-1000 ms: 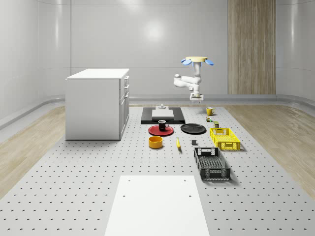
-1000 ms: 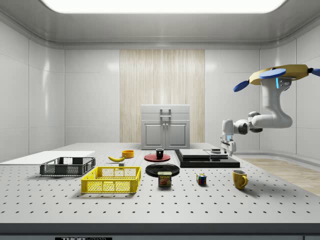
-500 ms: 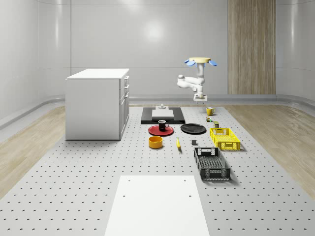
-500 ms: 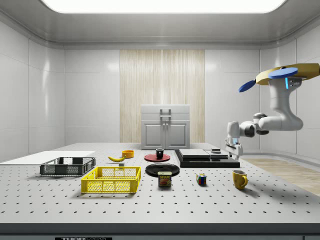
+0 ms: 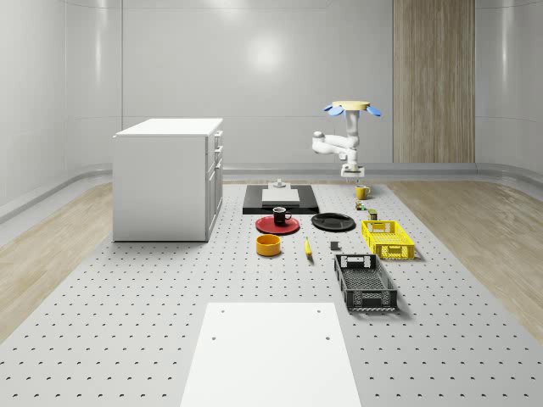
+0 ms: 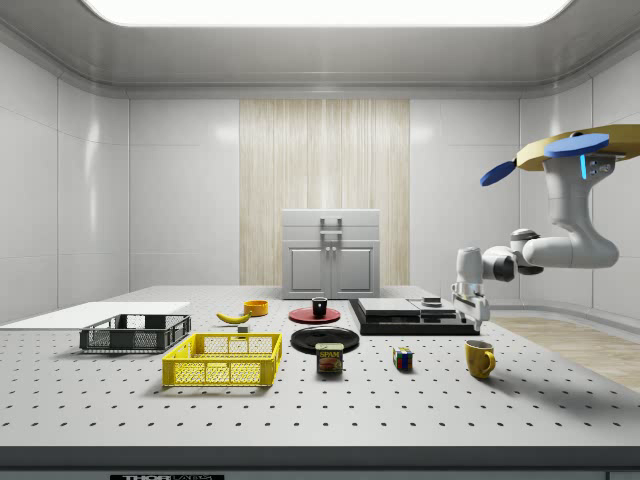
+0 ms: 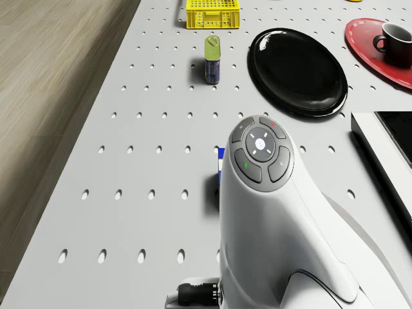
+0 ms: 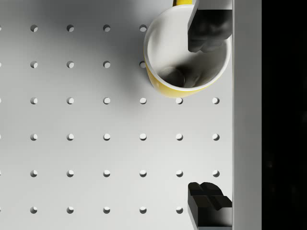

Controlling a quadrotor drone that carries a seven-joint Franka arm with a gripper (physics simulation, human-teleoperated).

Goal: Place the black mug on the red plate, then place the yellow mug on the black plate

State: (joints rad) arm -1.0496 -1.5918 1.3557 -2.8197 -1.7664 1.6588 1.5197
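The two-finger gripper (image 8: pixel 209 120) is spread wide and empty, hanging just above the glossy yellow mug (image 8: pixel 184 62), which stands upright near the perforated grey table's (image 6: pixel 420 400) edge. The drone (image 6: pixel 578 150) hovers over that side. Farther off, the small black mug (image 5: pixel 280 215) sits already on the round red plate (image 5: pixel 265 225); the shiny black plate (image 5: pixel 333 222) beside it is bare. I judge that the second step has begun: center over the rim, then descend.

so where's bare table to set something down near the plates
Free: the black plate itself, and the stretch between the yellow mug and the black slab. Crowded: the red plate, holding the black mug.
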